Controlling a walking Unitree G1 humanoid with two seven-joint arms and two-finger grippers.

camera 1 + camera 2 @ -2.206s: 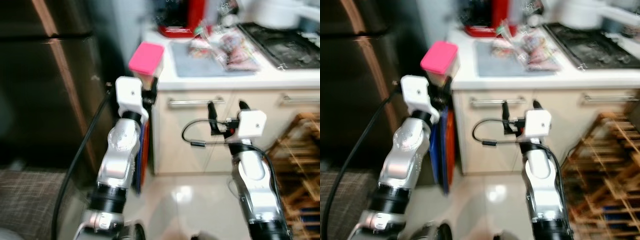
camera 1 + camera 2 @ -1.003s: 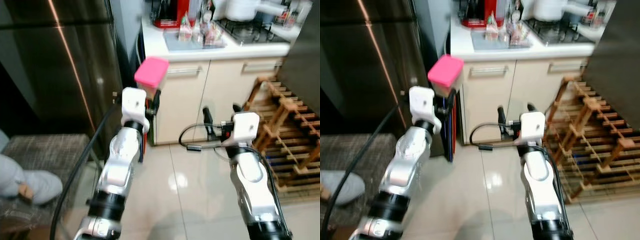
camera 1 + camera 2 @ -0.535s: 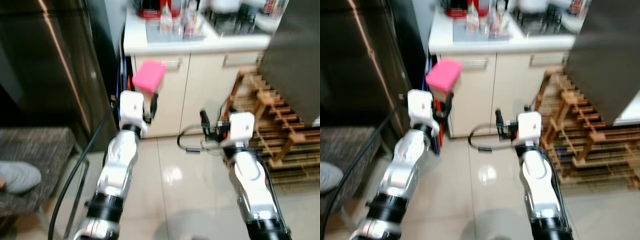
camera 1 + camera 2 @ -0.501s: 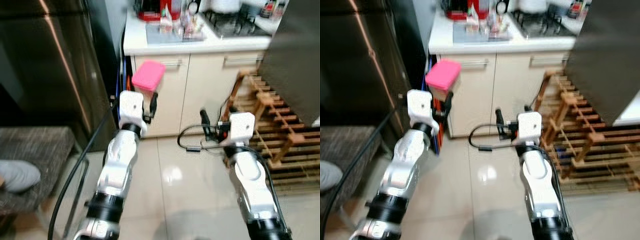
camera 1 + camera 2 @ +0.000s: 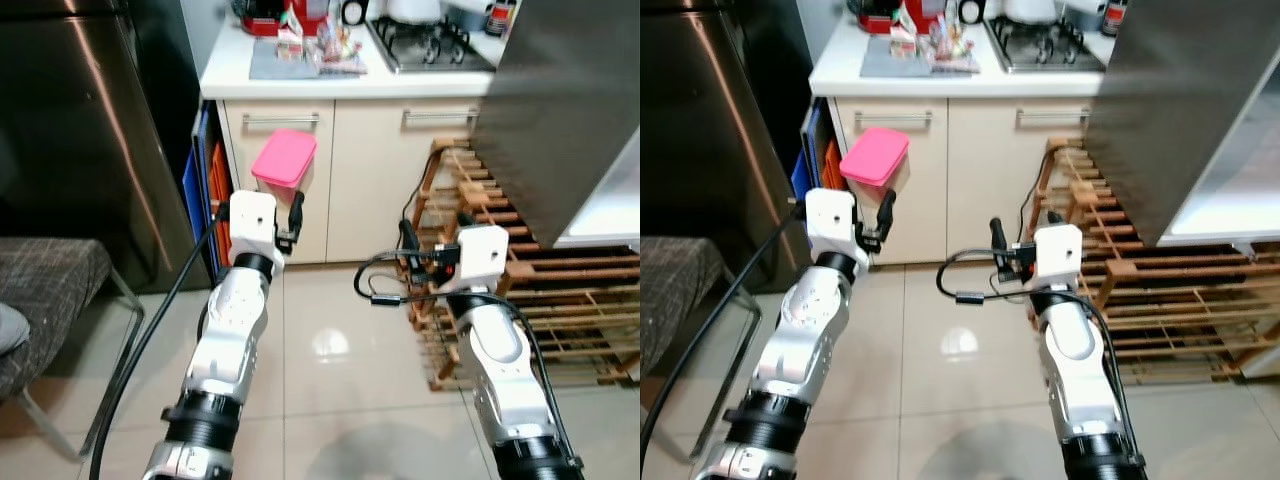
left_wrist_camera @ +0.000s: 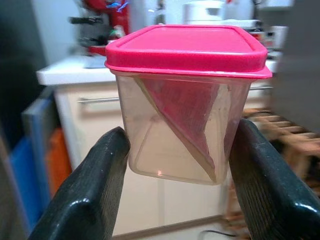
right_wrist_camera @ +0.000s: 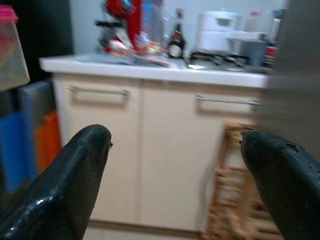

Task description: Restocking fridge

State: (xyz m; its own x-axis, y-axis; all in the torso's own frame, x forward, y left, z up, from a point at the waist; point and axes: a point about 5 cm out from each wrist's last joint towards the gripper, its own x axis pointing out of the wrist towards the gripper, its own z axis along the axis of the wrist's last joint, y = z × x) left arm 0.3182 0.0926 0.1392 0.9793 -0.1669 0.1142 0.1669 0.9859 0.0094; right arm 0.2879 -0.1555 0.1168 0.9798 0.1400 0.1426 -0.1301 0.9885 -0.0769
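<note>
Cabinets (image 5: 330, 170) under white counter (image 5: 340, 82), glossy floor tiles (image 5: 330, 400).

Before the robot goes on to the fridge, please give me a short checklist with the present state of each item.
1. Left gripper holds the container on both sides: ok.
2. Pink lid sits flat and closed on the container: ok.
3. Container is upright, not tilted much: ok.
4. Right gripper is open with nothing between its fingers, free for a door handle: ok.
5. Fridge door is open to receive the container: cannot tell; the dark steel front at the robot's left looks closed.
6. Floor tiles directly ahead free of obstacles: ok.
</note>
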